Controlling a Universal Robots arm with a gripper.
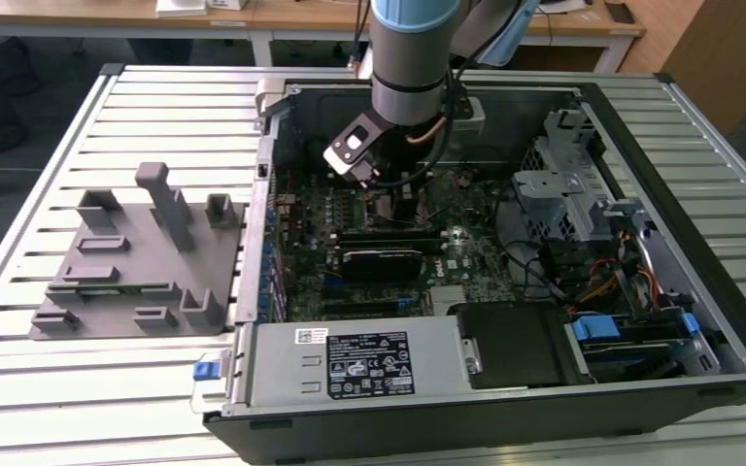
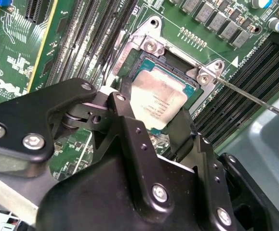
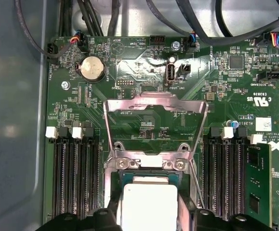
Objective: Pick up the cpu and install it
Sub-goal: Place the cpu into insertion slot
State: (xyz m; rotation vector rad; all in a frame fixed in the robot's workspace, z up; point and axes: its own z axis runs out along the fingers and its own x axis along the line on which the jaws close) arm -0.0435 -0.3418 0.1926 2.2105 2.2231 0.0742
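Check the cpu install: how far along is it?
Done: the cpu is picked up and sits at the socket, with the load plate standing open. In hand: nothing, the gripper is open around the cpu; whether it is fully seated cannot be told. Left: plate not yet closed.

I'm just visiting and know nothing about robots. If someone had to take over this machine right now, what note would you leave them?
Gripper: open, fingers around the cpu.
Cpu: at the socket on the motherboard, inside the open computer case. I cannot tell whether it is fully seated.
Done: cpu picked up and brought to the socket.
Left: load plate stands open, lever not locked down.
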